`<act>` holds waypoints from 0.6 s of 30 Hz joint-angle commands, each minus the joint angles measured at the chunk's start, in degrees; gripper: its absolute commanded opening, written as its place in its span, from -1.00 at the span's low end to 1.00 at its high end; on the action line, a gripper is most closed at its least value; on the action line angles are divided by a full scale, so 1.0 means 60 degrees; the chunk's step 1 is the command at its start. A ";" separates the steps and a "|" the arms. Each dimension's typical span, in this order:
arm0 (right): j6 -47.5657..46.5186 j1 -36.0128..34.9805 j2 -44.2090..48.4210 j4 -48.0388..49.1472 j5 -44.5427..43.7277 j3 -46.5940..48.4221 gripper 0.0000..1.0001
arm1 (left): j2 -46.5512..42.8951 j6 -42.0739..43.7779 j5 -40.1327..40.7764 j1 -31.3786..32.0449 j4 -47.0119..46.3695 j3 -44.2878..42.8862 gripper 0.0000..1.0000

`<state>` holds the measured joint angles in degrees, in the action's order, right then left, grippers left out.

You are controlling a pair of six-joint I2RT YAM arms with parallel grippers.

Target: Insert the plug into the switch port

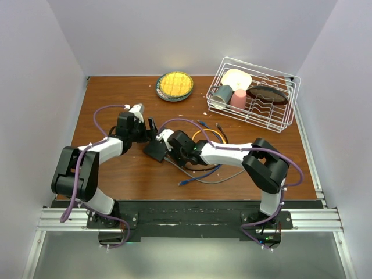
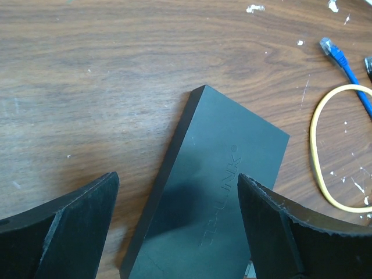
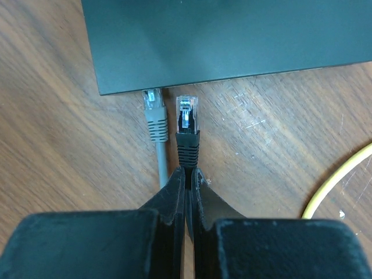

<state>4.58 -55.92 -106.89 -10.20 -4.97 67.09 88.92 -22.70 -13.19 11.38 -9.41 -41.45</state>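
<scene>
Clear-tipped plug (image 3: 186,125) (ribbed, black)

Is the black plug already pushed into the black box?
No: the black plug, pinched by the right gripper, lies just short of the switch edge.

A wooden bench (image 1: 113,88) of dark brown grain fills the middle of the top view, its surface marked by fine white scratches and pale flecks. Plain, pale lavender-grey walls close it in on three sides: the back wall (image 1: 186,35) at 12 o'clock, the left wall (image 1: 35,87) at 9 o'clock and the right wall (image 1: 343,87) at 3 o'clock. At 6 o'clock a silver aluminium rail (image 1: 317,220) runs along the bench's near edge, with a flat grey surface (image 1: 192,258) below it. The light is soft and even, casting only faint shadows.
</scene>
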 commanded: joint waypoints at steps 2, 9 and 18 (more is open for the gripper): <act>-0.0280 -0.0011 -0.0173 -0.0644 -0.0123 0.0493 -1.00 | 0.0150 0.0311 -0.0350 -0.0080 -0.0468 -0.0211 0.77; -0.0251 0.0018 -0.0524 -0.0718 -0.0123 0.0581 -1.00 | 0.0135 0.0326 -0.0453 -0.0065 -0.0453 -0.0196 0.77; -0.0104 0.0194 -0.0686 -0.0776 -0.0138 0.0830 -1.00 | 0.0574 0.0355 -0.0936 -0.0065 -0.0482 -0.0269 0.71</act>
<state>3.84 -55.53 -110.34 -13.91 -5.19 70.37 91.66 -21.76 -16.29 11.38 -9.63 -41.67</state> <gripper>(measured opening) 0.026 0.861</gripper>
